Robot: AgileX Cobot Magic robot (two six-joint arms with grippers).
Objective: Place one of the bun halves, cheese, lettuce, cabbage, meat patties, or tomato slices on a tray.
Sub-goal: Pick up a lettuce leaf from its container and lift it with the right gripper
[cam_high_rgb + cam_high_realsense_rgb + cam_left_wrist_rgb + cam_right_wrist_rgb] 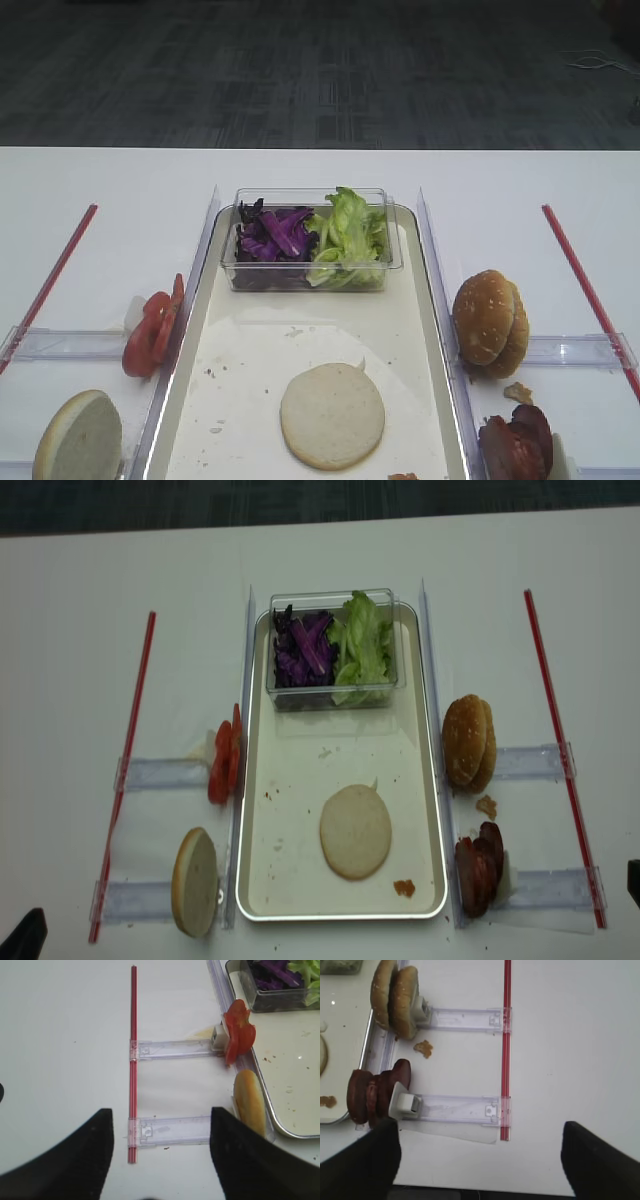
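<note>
A pale bun half (pixel 332 415) lies flat on the cream tray (pixel 260 360). Another bun half (pixel 249 1101) stands on edge left of the tray, behind it the tomato slices (pixel 237 1031). Right of the tray stand sesame bun domes (pixel 395 997) and the meat patties (pixel 372 1091). Purple cabbage (pixel 272 233) and green lettuce (pixel 348 235) fill a clear box at the tray's far end. Cheese is out of view. My left gripper (pixel 161 1155) hovers open over the left table, holding nothing. My right gripper (pixel 480 1165) is open and holds nothing, with its left finger near the patties.
Red strips (pixel 52 275) (pixel 590 290) run along both sides of the table. Clear plastic rails (pixel 172 1050) (pixel 460 1107) reach from them to the food holders. A crumb (pixel 423 1048) lies beside the domes and a brown smear (pixel 404 887) sits on the tray's near right corner.
</note>
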